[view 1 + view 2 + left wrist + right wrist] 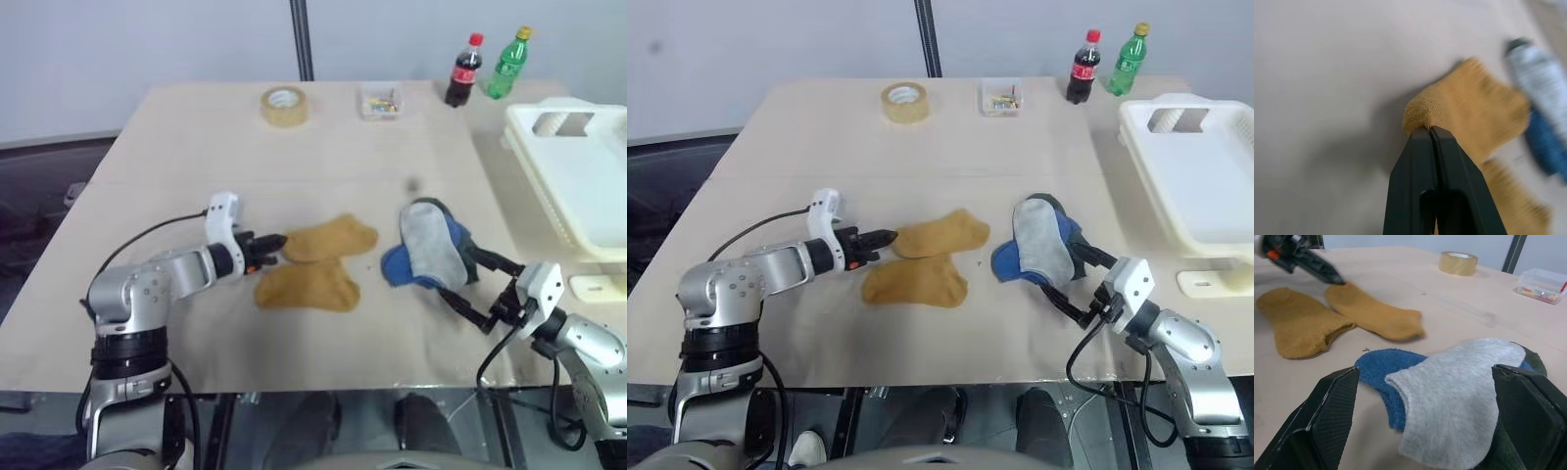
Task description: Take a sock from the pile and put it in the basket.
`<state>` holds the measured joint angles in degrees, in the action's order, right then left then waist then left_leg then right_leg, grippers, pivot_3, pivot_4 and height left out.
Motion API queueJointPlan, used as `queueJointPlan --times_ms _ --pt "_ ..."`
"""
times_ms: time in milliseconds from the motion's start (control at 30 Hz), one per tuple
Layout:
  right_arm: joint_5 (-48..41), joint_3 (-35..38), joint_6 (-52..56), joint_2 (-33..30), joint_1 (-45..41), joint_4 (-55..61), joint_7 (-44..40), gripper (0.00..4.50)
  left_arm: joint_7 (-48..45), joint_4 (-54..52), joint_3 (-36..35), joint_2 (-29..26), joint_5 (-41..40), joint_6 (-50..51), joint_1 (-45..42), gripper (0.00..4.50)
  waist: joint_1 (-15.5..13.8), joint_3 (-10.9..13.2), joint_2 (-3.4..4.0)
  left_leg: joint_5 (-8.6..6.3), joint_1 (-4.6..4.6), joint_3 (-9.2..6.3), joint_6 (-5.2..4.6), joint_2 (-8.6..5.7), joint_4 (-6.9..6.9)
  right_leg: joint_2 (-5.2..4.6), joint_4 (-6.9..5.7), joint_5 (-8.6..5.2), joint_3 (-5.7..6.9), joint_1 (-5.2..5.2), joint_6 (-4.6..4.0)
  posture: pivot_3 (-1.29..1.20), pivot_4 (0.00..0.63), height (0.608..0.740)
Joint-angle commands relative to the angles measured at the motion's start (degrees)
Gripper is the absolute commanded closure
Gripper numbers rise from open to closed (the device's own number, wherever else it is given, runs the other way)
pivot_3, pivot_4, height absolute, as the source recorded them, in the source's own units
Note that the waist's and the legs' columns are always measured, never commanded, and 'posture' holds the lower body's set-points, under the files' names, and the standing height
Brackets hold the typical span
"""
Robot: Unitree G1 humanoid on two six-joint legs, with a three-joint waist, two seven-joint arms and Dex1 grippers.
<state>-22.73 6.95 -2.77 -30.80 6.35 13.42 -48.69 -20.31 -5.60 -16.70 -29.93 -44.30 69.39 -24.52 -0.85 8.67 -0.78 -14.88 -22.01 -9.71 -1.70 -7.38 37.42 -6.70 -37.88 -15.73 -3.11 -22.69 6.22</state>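
The left gripper (279, 243) is pressed together on the end of the sock (330, 238), a mustard one lying flat near the middle of the table (196, 137), toward its front edge. In the left wrist view the two black fingers (1418, 161) meet with a fold of mustard fabric pinched at their tips. A second mustard sock (307, 287) lies just in front of the first, closer to the front edge, its edge touching or nearly touching it. To the right, what is left of the pile (431, 252) is a light grey sock (1459, 391) lying over a blue sock (1383, 372) and a dark green one. The right gripper (470, 284) is spread wide just beside that heap, holding nothing. The basket (578, 186) sits at the table's right edge, well apart from both mustard socks.
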Motion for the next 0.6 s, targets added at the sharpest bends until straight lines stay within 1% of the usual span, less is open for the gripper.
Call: queueJointPlan --times_ms 33,100,167,300,367,433,500,600 --pt "0.3 -0.8 1.7 0.1 -1.8 1.1 1.1 0.0 -1.3 1.6 -2.5 -0.7 1.7 -5.1 0.7 4.45 0.0 0.0 0.0 0.0 0.01 -0.01 0.0 0.0 0.0 0.0 -0.01 0.0 0.01 0.01 0.0 0.0 0.15 0.74" --pt "-0.2 -2.6 6.4 0.9 -4.3 2.1 3.3 0.0 -3.0 3.2 0.7 -0.3 4.6 -9.0 1.6 4.45 0.2 0.0 0.01 0.0 0.02 0.0 0.01 0.0 0.0 -0.01 0.0 0.0 0.0 0.03 0.0 0.0 0.15 0.74" --pt "-1.0 -3.7 10.7 1.4 -6.3 3.1 4.9 0.0 -3.7 4.8 2.1 0.6 6.1 -11.1 1.7 4.45 0.2 0.0 0.01 0.0 0.02 0.02 0.0 0.0 0.0 -0.01 -0.01 0.0 -0.02 0.02 0.0 0.0 0.15 0.74" --pt "-2.1 -8.4 23.7 3.1 -16.9 4.9 9.1 0.0 -3.2 8.9 3.1 3.5 8.0 -14.9 -0.5 4.45 0.3 0.0 0.01 0.0 0.0 0.01 0.0 0.0 0.0 -0.01 -0.02 0.0 -0.02 -0.01 -0.01 0.0 0.15 0.74" --pt "-2.7 -9.3 27.3 4.4 -20.7 4.4 10.2 0.0 -3.9 9.2 3.9 3.8 8.8 -15.8 -0.5 4.45 0.4 0.0 0.01 0.02 0.01 -0.02 0.04 0.0 0.0 0.0 -0.05 0.01 0.01 -0.01 -0.01 0.0 0.15 0.74" --pt "1.1 -12.4 32.8 6.0 -26.9 1.2 14.1 0.0 -3.9 9.4 4.3 4.0 9.7 -16.7 0.1 4.45 0.4 0.0 0.01 0.02 -0.01 -0.04 0.04 0.01 -0.02 -0.01 -0.02 0.01 0.03 -0.01 -0.01 0.0 0.15 0.74" --pt "2.9 -14.2 38.6 8.0 -31.6 -2.8 17.6 0.0 -3.6 9.6 4.1 4.3 10.2 -17.2 0.5 4.45 0.5 0.0 0.01 0.02 -0.07 -0.04 0.04 0.01 -0.02 -0.02 0.01 0.01 0.04 -0.07 -0.01 0.0 0.15 0.74" --pt "4.9 -16.7 41.1 10.4 -35.1 -7.9 18.5 0.0 -3.7 9.7 3.9 4.4 10.7 -17.9 0.8 4.45 0.5 0.0 0.0 0.03 -0.1 -0.07 0.04 -0.02 -0.01 -0.05 0.0 0.01 0.07 -0.08 -0.02 0.0 0.15 0.74"
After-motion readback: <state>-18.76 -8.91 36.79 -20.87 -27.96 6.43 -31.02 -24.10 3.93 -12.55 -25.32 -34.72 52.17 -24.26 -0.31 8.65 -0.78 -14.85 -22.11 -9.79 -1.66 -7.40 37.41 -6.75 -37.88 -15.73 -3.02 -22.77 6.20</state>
